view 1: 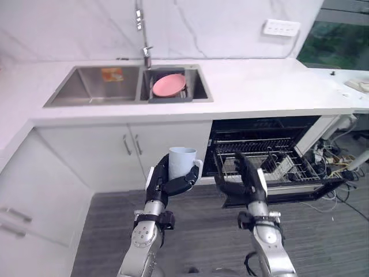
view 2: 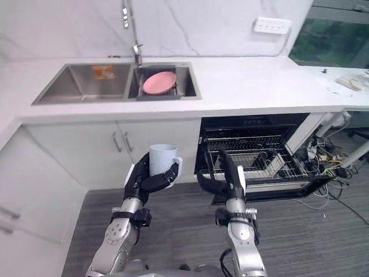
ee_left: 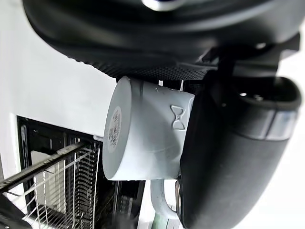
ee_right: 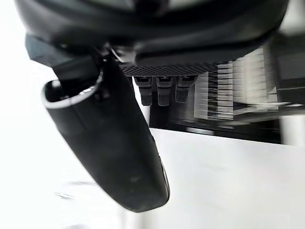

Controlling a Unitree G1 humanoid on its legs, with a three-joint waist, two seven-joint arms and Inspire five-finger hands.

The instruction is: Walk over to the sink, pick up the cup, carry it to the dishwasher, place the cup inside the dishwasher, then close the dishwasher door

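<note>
White counter (view 1: 259, 86) with sink (view 1: 92, 86), pink plate (view 1: 169, 84) in its right basin. Eye views: left hand (view 1: 166, 186) wrapped round pale cup (view 1: 182, 161), upright, held off the floor left of open dishwasher (view 1: 271, 138). Right hand (view 1: 251, 176) flat and empty near rack (view 1: 282, 167). Left wrist view: cup clamped against palm, handle showing. Right wrist view: fingers (ee_right: 162, 90) extended, nothing held.
</note>
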